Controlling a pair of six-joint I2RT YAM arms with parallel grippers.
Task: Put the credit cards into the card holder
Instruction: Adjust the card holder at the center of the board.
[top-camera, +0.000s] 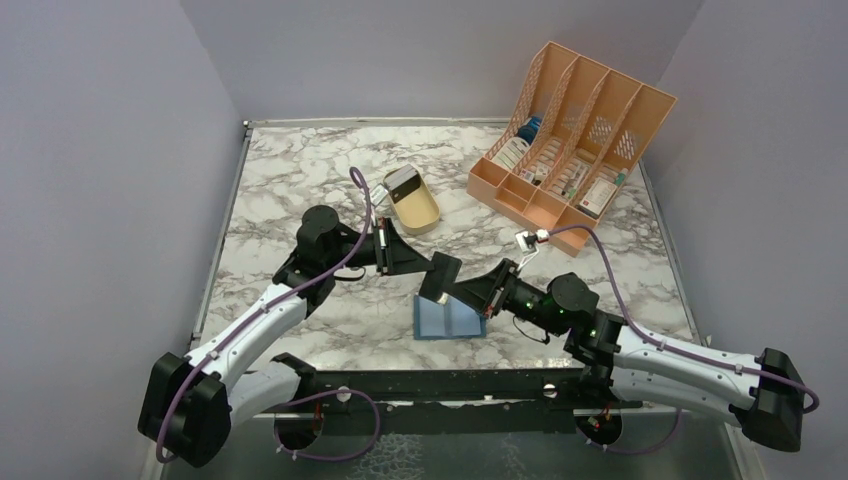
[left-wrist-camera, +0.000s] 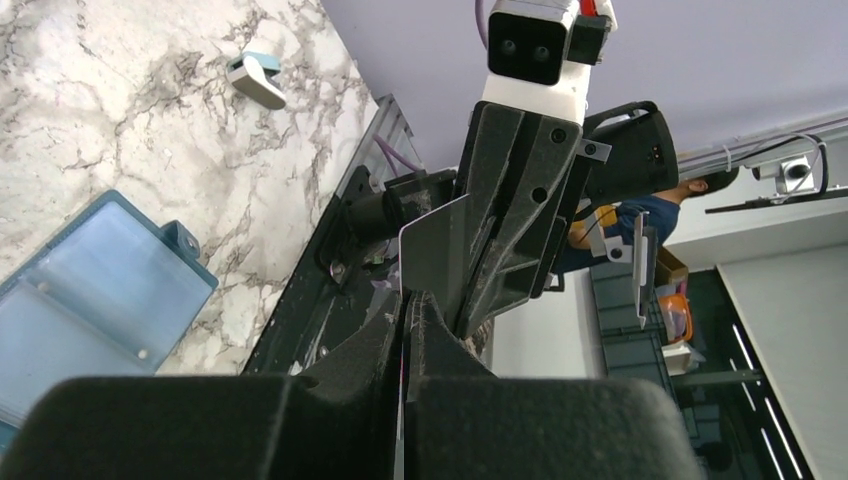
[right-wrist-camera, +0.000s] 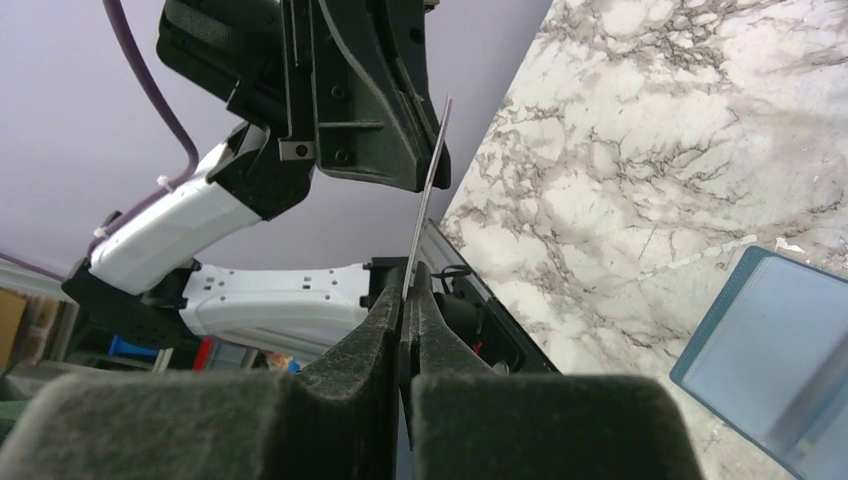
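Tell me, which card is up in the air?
The dark card, pinched between the left pincer and right pincer, mid-air near the blue card holder. The other, pale card rests on the tan tray.

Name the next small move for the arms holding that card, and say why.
Probably open the left gripper and let go. It and the right gripper are both shut on the same credit card, in the air by the open card holder. The card cannot be steered while both pinch it, and the right gripper looks nearer the holder.
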